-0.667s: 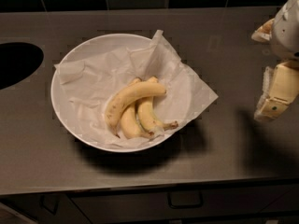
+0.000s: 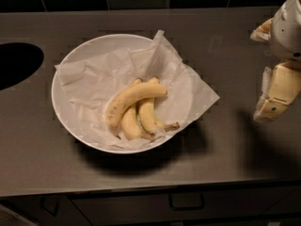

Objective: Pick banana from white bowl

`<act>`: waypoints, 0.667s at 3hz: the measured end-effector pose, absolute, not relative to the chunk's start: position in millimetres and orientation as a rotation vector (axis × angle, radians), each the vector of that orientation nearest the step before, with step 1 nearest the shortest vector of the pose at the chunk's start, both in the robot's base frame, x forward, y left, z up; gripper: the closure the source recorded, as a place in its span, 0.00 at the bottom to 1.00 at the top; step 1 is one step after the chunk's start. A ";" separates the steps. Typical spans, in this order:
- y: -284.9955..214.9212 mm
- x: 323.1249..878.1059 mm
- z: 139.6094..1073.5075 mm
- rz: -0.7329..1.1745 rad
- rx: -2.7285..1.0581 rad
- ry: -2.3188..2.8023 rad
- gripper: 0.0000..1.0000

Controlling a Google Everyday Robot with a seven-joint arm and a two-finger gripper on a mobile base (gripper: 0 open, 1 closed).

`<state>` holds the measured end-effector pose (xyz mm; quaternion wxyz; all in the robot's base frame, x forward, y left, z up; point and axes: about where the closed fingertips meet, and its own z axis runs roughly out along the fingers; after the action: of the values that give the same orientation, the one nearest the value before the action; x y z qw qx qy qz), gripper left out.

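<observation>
The banana [image 2: 133, 99] lies uppermost in the white bowl [image 2: 60, 105], so it is easy to reach, while the gripper [image 2: 273, 98], wide open, hangs well to the right.

You see a dim scene, lit from above and the far side; the white bowl [image 2: 62, 102] casts a dark shadow toward you on the grey counter [image 2: 42, 173]; the gripper [image 2: 269, 79], at the right edge, darkens the counter beneath it.
</observation>
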<state>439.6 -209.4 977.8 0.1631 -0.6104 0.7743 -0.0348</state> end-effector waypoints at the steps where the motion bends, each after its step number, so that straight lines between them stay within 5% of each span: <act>1: -182.1 448.6 972.7 -0.073 -1.826 2.141 0.00; 2: -145.4 460.4 961.6 -0.029 -1.944 2.052 0.00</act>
<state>460.4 -145.4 961.6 0.1567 -0.6793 0.7168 -0.0101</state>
